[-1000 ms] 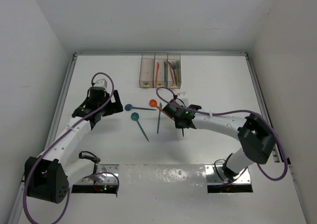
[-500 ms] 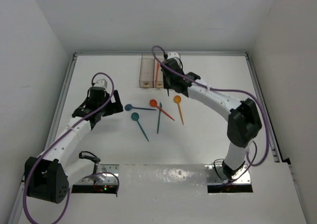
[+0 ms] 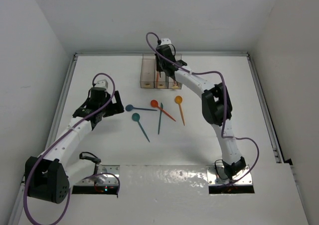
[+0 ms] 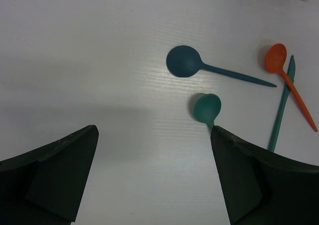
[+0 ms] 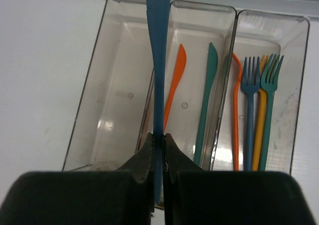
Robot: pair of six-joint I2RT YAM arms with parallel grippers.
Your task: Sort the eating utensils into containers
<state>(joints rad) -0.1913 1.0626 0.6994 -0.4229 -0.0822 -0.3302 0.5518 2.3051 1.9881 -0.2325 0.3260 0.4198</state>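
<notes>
My right gripper (image 5: 158,138) is shut on a blue knife (image 5: 158,60), which points away over the wall between the left and middle containers (image 5: 107,105). The left bin holds nothing. In the middle bin lie an orange knife (image 5: 175,78) and a teal knife (image 5: 208,93). The right bin holds several forks (image 5: 250,110). In the top view the right gripper (image 3: 165,69) hangs over the containers (image 3: 148,77). On the table lie a dark blue spoon (image 4: 183,61), a teal spoon (image 4: 208,107), a red-orange spoon (image 4: 277,57), a teal knife (image 4: 281,110) and an orange spoon (image 3: 178,100). My left gripper (image 4: 153,135) stands open left of them.
The white table (image 3: 99,150) has a raised rail along its left, back and right edges. The bins stand against the back rail. The right arm arches over the table's right half. White walls close in the sides.
The right arm has swung from the loose utensils at mid-table back to the containers, carrying the blue knife. The orange spoon it covered now shows. The left arm has not moved.
</notes>
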